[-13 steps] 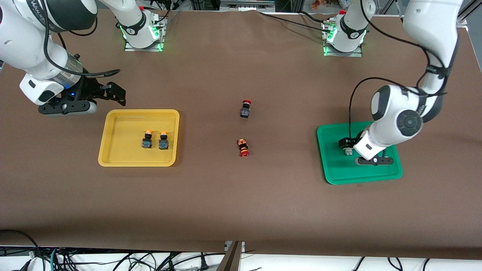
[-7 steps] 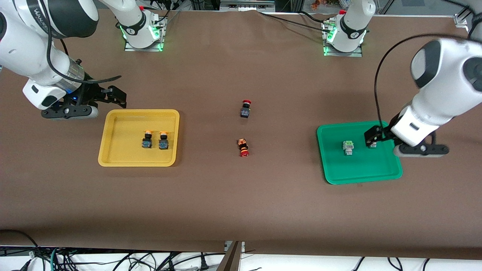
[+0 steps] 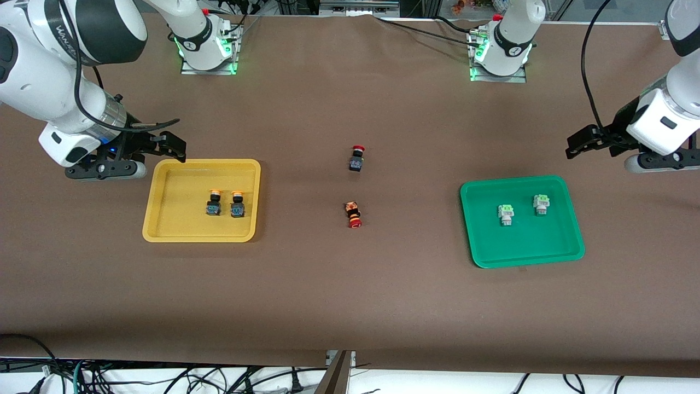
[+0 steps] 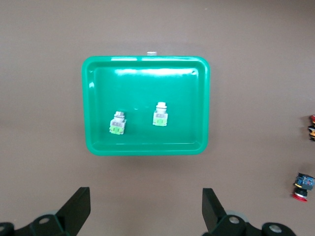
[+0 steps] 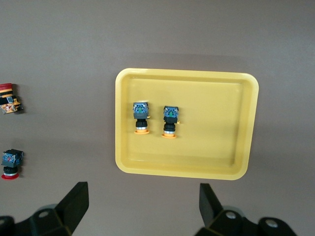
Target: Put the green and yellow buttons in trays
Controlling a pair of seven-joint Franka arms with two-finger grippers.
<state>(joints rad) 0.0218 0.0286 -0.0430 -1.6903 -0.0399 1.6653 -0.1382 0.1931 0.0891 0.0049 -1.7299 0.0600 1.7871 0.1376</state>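
Judging by how things lie, the sorting looks finished. Both green buttons (image 3: 506,214) (image 3: 541,204) rest inside the green tray (image 3: 522,256) toward the left arm's end of the counter (image 3: 350,295), well apart from each other, one slightly nearer the front camera. Both yellow buttons (image 3: 214,202) (image 3: 237,203) sit side by side in the yellow tray (image 3: 164,219) toward the right arm's end. Two red-capped switches (image 3: 356,158) (image 3: 353,214) lie on the bare counter between the trays and are no part of the job.

No button is held. The left tool (image 3: 588,143) hangs over bare counter beside the green tray, its fingers (image 4: 76,210) spread wide, apart from both green buttons. The right tool (image 3: 172,146) hovers just by the yellow tray's corner, fingers (image 5: 74,201) likewise spread and empty, apart from the yellow buttons.
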